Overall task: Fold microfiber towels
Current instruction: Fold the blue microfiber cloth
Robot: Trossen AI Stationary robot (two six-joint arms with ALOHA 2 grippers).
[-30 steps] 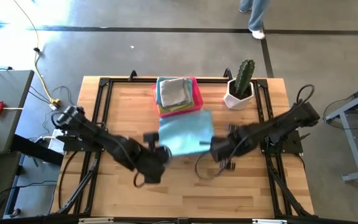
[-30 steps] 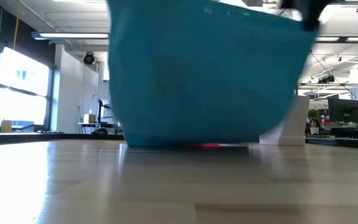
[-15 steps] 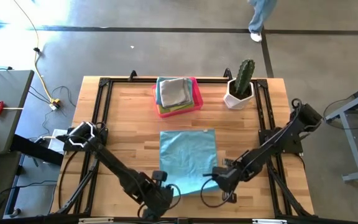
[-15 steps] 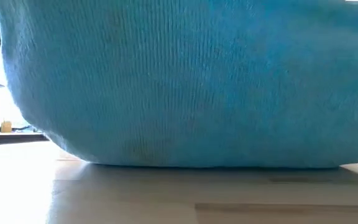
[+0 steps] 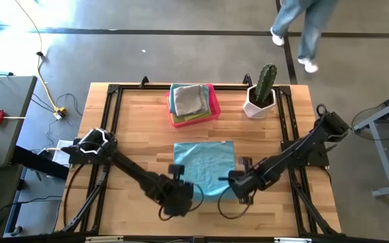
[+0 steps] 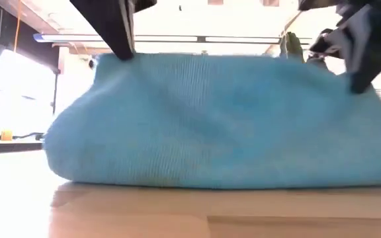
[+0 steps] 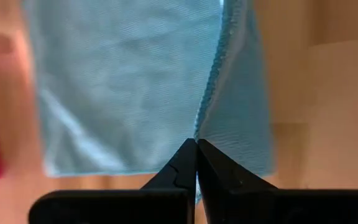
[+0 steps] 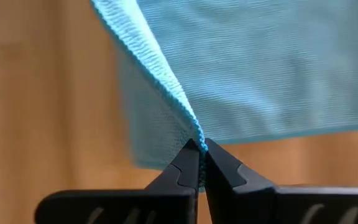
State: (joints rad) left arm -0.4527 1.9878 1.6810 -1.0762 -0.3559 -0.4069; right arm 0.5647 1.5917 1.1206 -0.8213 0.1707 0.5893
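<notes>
Left jaws [image 7: 196, 144]: pressed fully together on the near left corner of the teal-blue towel [image 5: 204, 167], the pinched edge rising as a ridge from the tips. Right jaws [image 8: 201, 147]: likewise closed tight, gripping the towel's near right corner, the cloth climbing away from the tips in a raised fold. Teal-blue towel: middle of the wooden surface [image 5: 134, 121], far part lying flat, near edge lifted and carried between the two grips; in the low view it fills the frame as a rounded hump [image 6: 223, 122] with both arms coming down on its upper corners. Left arm [image 5: 123, 169]: reaches from the left edge of the surface toward the near centre. Right arm [image 5: 296, 152]: reaches in from the right edge. Pink tray [image 5: 214, 101]: far centre of the surface, well apart from the held towel, carrying a stack of folded towels [image 5: 189, 99], grey on top. Potted cactus [image 5: 263, 90]: white pot, far right, beside the tray. Person [image 5: 302, 30]: legs only, on the floor beyond the surface.
</notes>
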